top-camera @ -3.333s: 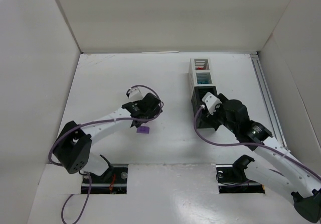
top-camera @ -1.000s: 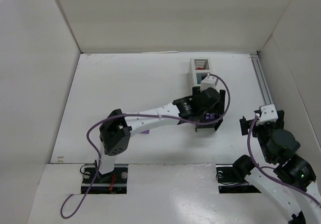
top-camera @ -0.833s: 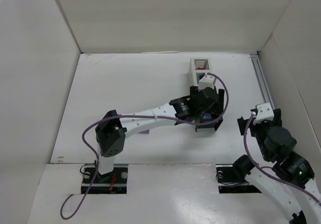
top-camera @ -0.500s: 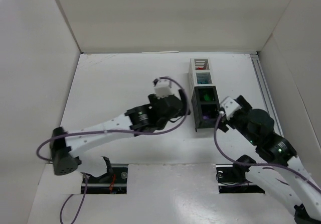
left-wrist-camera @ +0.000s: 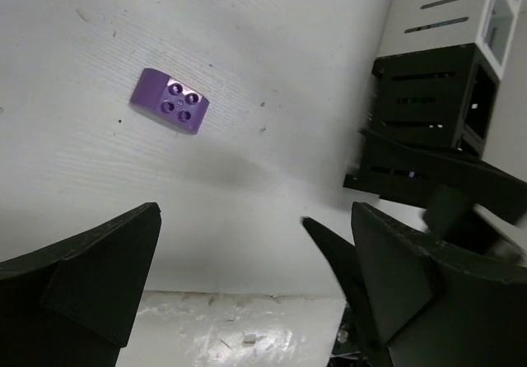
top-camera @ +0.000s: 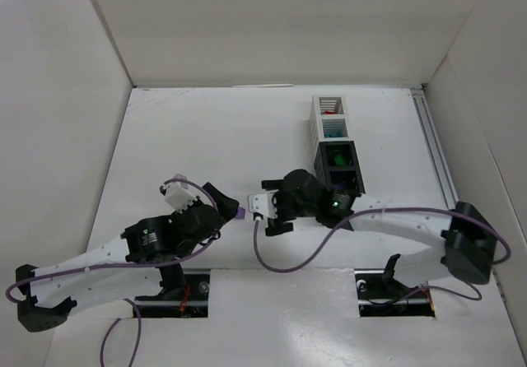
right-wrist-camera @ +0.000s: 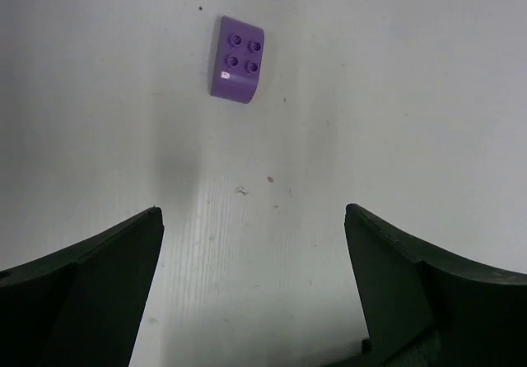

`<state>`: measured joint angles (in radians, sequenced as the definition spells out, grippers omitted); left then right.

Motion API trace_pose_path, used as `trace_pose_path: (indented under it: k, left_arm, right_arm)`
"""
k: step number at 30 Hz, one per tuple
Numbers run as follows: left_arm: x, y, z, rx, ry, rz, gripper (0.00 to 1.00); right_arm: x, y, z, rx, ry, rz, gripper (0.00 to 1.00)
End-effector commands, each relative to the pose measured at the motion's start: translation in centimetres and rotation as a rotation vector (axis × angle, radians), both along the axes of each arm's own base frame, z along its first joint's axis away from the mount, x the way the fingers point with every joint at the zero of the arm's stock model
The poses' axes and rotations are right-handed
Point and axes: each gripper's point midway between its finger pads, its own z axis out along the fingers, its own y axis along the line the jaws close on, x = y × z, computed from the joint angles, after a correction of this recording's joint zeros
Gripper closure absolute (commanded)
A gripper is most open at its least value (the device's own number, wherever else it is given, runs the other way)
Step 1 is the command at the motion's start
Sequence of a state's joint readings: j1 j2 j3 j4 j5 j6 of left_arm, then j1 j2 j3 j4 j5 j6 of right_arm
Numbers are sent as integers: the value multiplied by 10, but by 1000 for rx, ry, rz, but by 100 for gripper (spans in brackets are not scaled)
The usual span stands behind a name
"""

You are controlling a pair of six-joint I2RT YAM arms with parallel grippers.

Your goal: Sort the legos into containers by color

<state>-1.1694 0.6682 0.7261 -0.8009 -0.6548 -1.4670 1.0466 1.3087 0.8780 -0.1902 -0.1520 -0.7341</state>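
Sorting looks nearly done: one purple lego (top-camera: 240, 214) lies loose on the table (top-camera: 181, 137), toward the near edge and well left of the containers (top-camera: 315, 124), a row running near to far with red and green pieces showing inside.

The lego sits between the two arms' ends, just right of the left gripper (top-camera: 224, 206) and just left of the right gripper (top-camera: 265, 211). Which is nearer cannot be told from above. Both grippers stand wide open and hold nothing.

Seen from the right wrist, the purple lego (right-wrist-camera: 236, 59) lies flat, studs up, ahead of the right gripper (right-wrist-camera: 253, 219) and only slightly off its midline. Its long axis runs roughly along the line of approach, so the jaws would close across its narrow width. From the left wrist, the purple lego (left-wrist-camera: 169, 101) lies off toward one finger's side of the left gripper (left-wrist-camera: 251, 223), its long axis slantwise. The right arm appears the better lined up for the pick.
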Motion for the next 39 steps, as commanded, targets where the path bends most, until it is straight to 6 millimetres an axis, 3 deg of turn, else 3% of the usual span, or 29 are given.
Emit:
trace_pose_path:
  k: [1, 3, 6, 9, 16, 20, 25, 34, 36, 39]
  left_arm:
    - [1, 7, 9, -59, -12, 50, 0]
    - [1, 12, 10, -34, -16, 51, 0]
    - [2, 14, 10, 2, -10, 57, 0]
    - [2, 18, 6, 49, 1, 62, 0]
    - [1, 24, 5, 67, 9, 79, 0]
    - [1, 24, 10, 21, -8, 80, 0]
    - [-1, 27, 9, 5, -14, 81, 0]
    - [0, 47, 4, 0, 6, 203, 0]
    - [1, 49, 2, 12, 5, 215, 0]
    - [3, 49, 7, -1, -5, 225, 0]
  right_arm:
    - [21, 45, 16, 102, -56, 34, 5]
    - [27, 60, 15, 130, -63, 49, 5]
    - [32, 94, -9, 105, -9, 115, 5]
    - [28, 114, -24, 106, 39, 175, 6]
    - [25, 143, -60, 98, 125, 244, 6]
    - [26, 146, -78, 78, 172, 222, 9]
    - [36, 145, -92, 55, 182, 150, 19]
    - [36, 118, -129, -24, 210, 49, 20]
    - [36, 115, -129, -28, 212, 31, 28]
    - [35, 113, -121, -9, 209, 27, 55]
